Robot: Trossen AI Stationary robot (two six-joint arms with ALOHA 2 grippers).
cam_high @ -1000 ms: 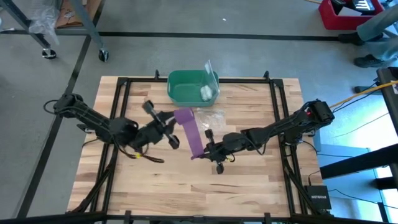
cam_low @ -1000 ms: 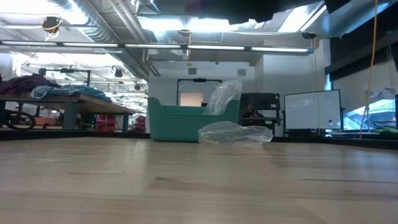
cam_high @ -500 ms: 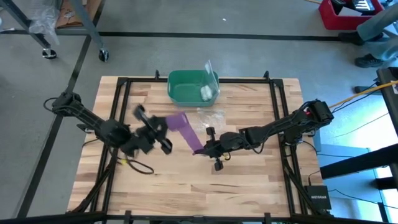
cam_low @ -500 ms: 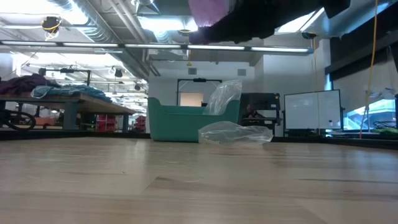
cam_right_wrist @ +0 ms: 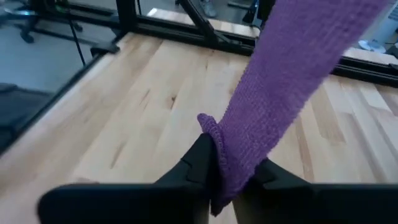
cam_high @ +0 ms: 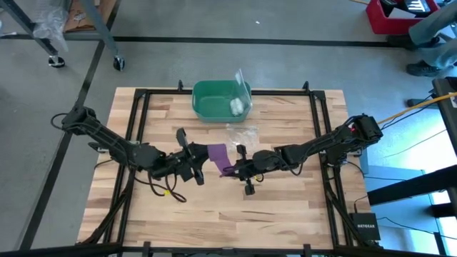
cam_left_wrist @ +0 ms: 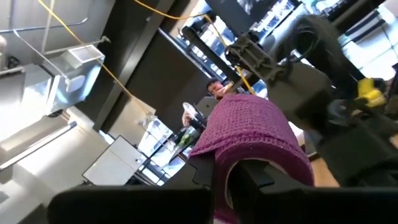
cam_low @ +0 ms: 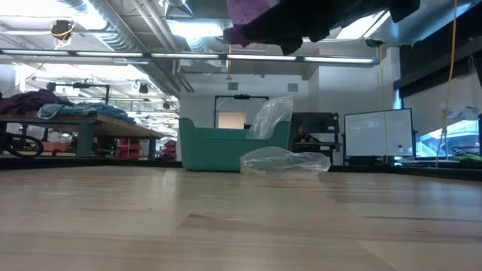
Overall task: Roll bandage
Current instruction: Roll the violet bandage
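Observation:
The purple bandage (cam_high: 219, 155) is a short strip held in the air over the middle of the table, between my two grippers. My left gripper (cam_high: 203, 158) is shut on its left end, where the fabric wraps over the fingers (cam_left_wrist: 249, 127). My right gripper (cam_high: 230, 171) is shut on its near, right end (cam_right_wrist: 261, 106). In the low view only a bit of purple (cam_low: 247, 13) shows at the top, well above the tabletop. My left gripper comes nearly level from the table's left. The bandage's end (cam_left_wrist: 231, 163) lies looped over and around its shut fingers (cam_left_wrist: 267, 180), in more than one layer. The bandage is clear of the table. My right gripper pinches the strip near its other end (cam_right_wrist: 219, 163) between its two fingers (cam_right_wrist: 198, 158), coming from the table's right and slanting slightly down. A short tail curls beside the fingers. The strip runs away from the fingers toward my left gripper, fairly taut, clear of the table.
A green bin (cam_high: 214, 100) with a small white roll (cam_high: 236, 107) stands at the far middle of the table. A clear plastic bag (cam_high: 243, 133) lies just in front of it. Bare wood spreads near and to both sides. A person's legs (cam_high: 428, 32) show beyond the far right corner.
My left gripper has swung out to the left, then come back toward the near edge and my right gripper, sinking and turning its wrist. The strip between the grippers is now much shorter. My right gripper has rolled a little in place.

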